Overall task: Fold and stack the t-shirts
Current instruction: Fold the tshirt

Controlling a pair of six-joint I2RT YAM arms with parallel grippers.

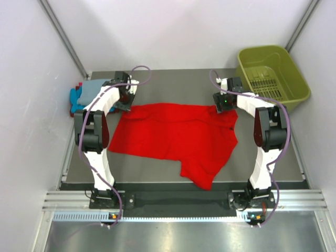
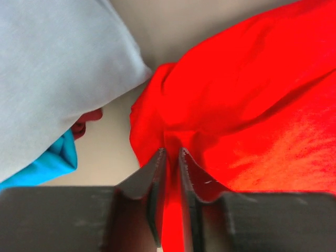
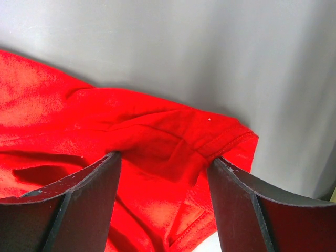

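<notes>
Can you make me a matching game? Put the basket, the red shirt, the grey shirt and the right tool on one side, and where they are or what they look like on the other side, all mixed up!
Things:
1. basket
2. red shirt
3. grey shirt
4. right tool

Places and states:
A. spread out flat in the middle
B. olive green, at the far right
C. open, with a red sleeve edge between its fingers
D. folded at the far left, lying on a blue shirt

Right pairs: 1-B, 2-A, 3-D, 4-C
</notes>
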